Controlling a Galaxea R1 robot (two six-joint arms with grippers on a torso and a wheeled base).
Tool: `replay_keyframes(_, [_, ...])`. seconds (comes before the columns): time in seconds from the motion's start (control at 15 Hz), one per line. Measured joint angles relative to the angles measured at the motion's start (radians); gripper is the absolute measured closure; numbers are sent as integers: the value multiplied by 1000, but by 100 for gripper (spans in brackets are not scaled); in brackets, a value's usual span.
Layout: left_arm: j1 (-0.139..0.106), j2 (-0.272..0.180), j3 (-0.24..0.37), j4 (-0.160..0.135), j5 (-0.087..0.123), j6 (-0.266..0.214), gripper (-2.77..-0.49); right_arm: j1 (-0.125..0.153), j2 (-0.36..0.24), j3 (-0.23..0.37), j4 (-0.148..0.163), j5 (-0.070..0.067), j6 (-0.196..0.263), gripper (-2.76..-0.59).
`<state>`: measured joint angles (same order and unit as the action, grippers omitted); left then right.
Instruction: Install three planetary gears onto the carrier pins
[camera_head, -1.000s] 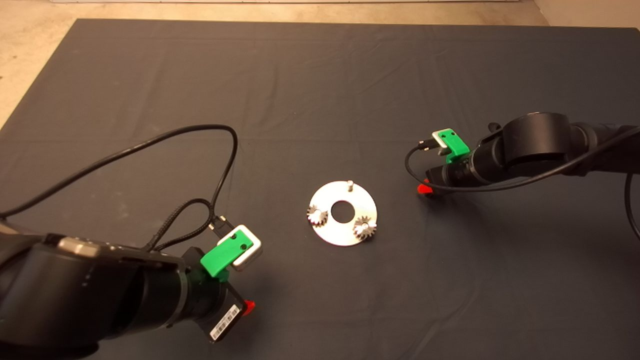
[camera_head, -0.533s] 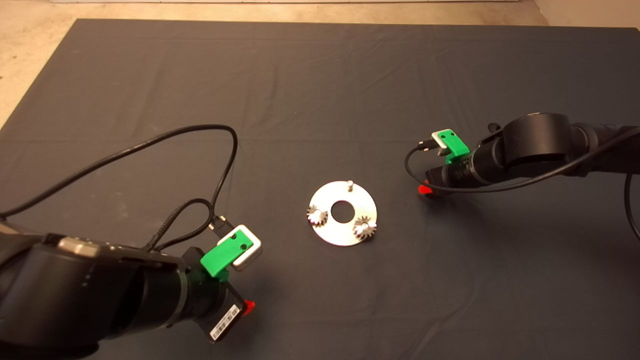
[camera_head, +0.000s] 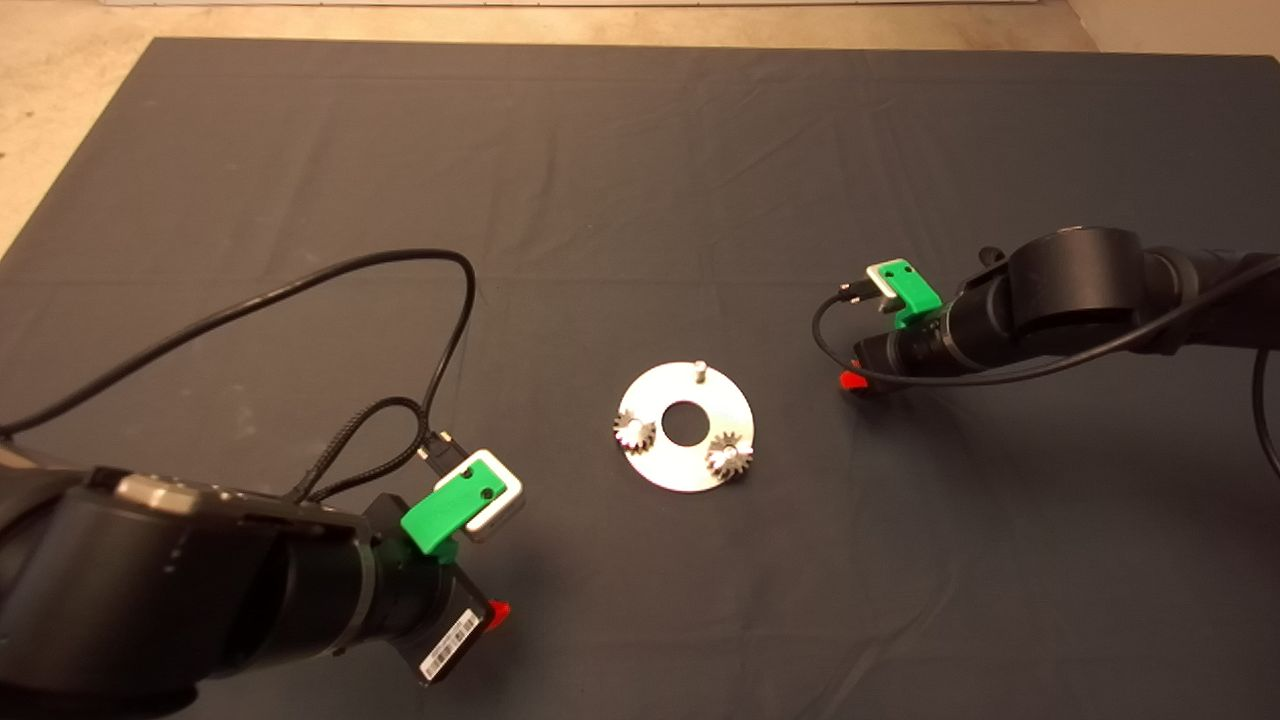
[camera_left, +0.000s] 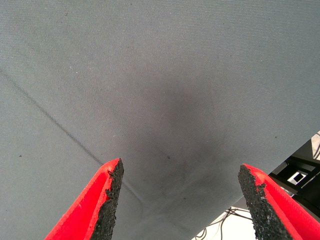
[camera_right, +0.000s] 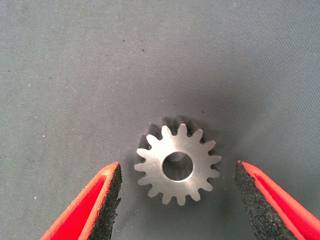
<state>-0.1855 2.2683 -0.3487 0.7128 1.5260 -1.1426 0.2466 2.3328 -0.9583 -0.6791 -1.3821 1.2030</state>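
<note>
Right hand spread, straddling loose gear.

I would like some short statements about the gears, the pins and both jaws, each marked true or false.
1. Two planetary gears sit on carrier pins of the silver disc. True.
2. All three pins carry a gear. False: the far pin is bare.
3. The right gripper has its jaws open around the third gear, which lies flat on the mat. True.
4. The right jaws are clamped on that gear. False: gaps show on both sides.
5. The left gripper holds a gear. False: its open jaws are empty.
</note>
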Motion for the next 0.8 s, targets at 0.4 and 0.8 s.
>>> replay_keyframes(0.4, [0,0,0,0,0,1,-160,0,0,0,0,0,-1,-152])
replay_keyframes(0.8, [0,0,0,0,0,1,-160,0,0,0,0,0,0,-152])
